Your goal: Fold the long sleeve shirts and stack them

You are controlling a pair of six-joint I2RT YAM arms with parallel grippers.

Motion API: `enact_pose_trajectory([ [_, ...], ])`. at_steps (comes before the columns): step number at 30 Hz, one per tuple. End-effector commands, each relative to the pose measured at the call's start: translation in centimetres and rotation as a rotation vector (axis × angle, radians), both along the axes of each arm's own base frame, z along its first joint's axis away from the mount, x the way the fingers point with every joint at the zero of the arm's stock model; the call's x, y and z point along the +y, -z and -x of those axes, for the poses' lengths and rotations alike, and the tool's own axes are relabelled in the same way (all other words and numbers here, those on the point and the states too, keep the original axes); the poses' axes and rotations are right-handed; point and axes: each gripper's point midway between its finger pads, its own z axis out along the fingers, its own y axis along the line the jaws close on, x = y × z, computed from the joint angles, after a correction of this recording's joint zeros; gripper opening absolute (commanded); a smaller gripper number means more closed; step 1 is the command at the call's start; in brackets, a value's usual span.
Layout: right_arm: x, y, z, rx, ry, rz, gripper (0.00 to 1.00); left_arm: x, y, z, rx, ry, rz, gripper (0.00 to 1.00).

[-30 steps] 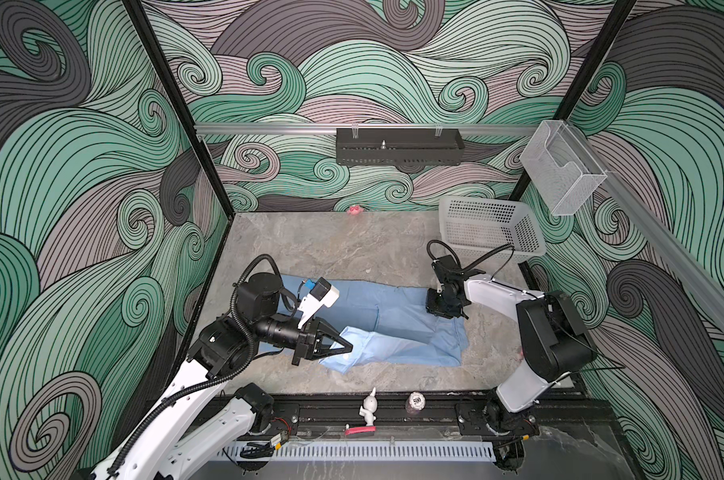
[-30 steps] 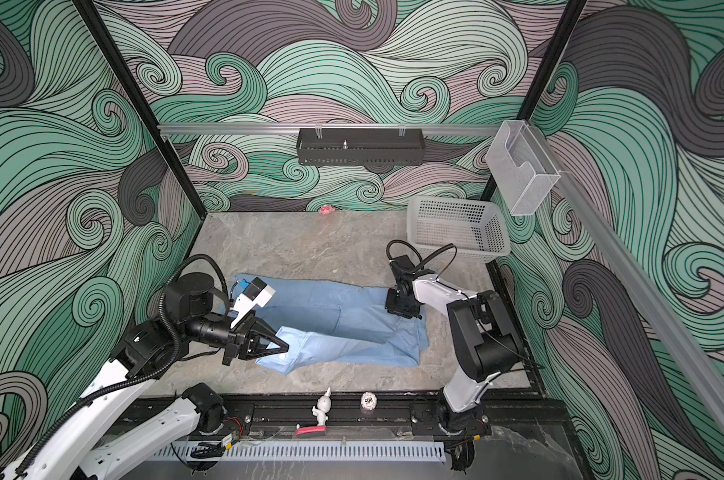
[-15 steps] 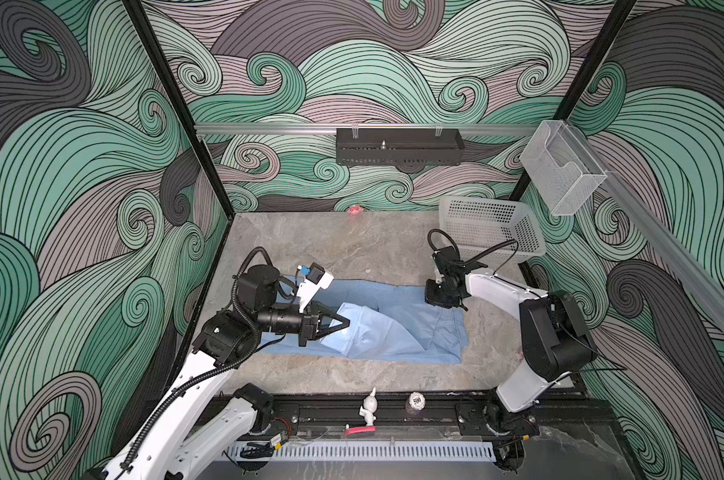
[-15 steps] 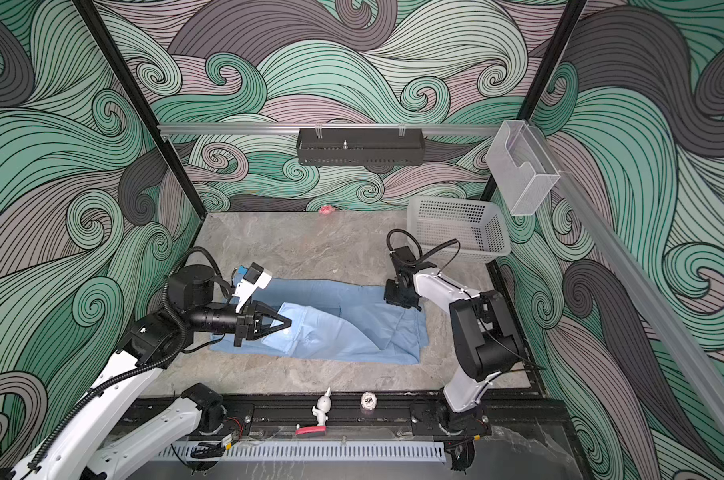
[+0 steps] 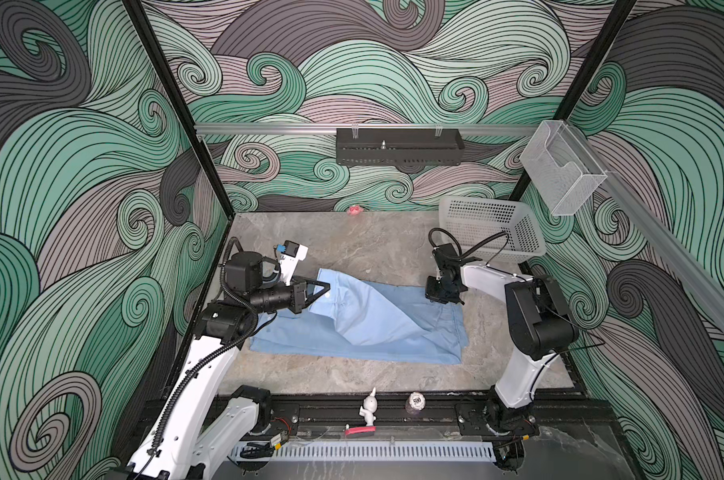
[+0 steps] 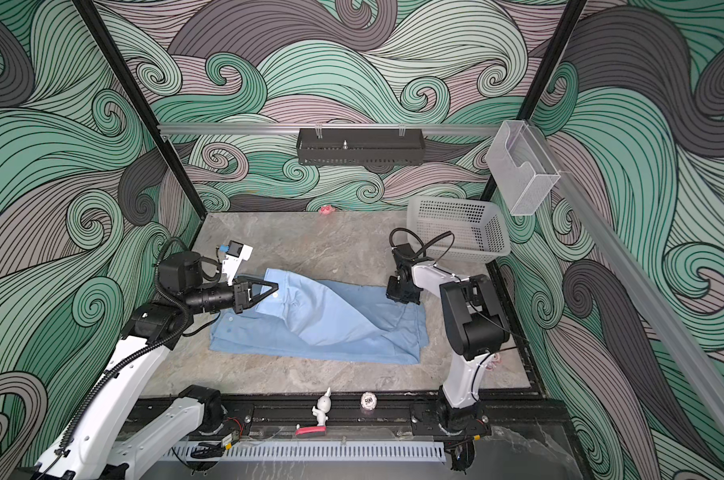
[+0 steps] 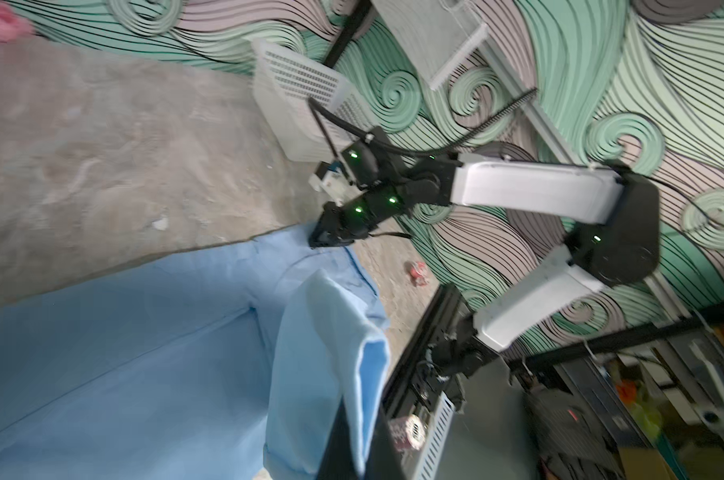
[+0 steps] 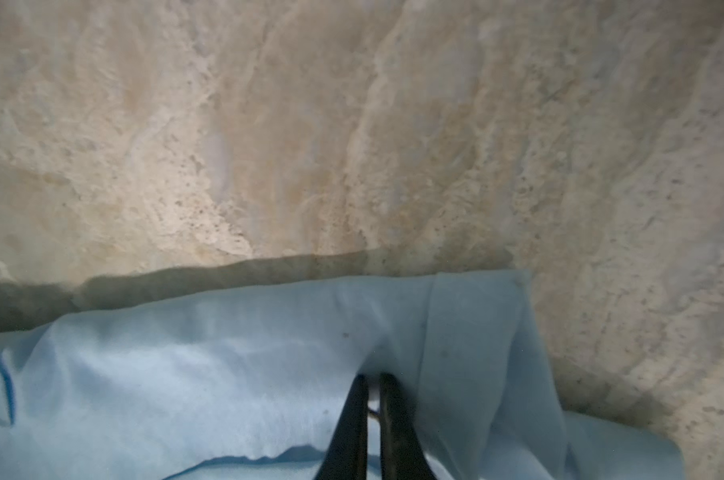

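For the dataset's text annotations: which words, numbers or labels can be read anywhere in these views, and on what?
"500": on the small round token standing on the black front rail, in both top views.
No text shows on the light blue shirt or the white basket.

My left arm reaching low and level, left pincer [image 5: 326, 289] clamped on a lifted edge of the shirt [image 5: 372, 320], my right arm folded at the elbow, right pincer [image 5: 440, 296] tipped down, jaws pinched on the shirt's corner
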Motion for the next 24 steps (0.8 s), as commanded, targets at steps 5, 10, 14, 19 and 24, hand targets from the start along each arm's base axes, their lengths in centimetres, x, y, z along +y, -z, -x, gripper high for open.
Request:
enact_pose_trajectory([
  [5, -2.6, 1.0, 0.8, 0.047, 0.038, 0.070, 0.07, 7.1, 4.0, -5.1, 0.126, -0.382, -0.155, 0.00],
  [10, -2.5, 1.1, 0.9, 0.058, 0.041, 0.062, 0.07, 9.7, 7.1, -6.8, 0.218, -0.496, -0.203, 0.00],
  [14, -2.5, 1.2, 0.8, 0.060, 0.044, 0.066, 0.07, 11.4, 8.7, -7.9, 0.254, -0.562, -0.239, 0.00],
  [19, -2.5, 1.4, 0.7, 0.064, 0.057, 0.064, 0.07, 13.2, 11.1, -8.7, 0.331, -0.624, -0.289, 0.00],
  [24, -2.4, 0.8, 0.3, 0.055, 0.067, 0.057, 0.07, 15.2, 13.5, -8.6, 0.449, -0.669, -0.330, 0.00],
])
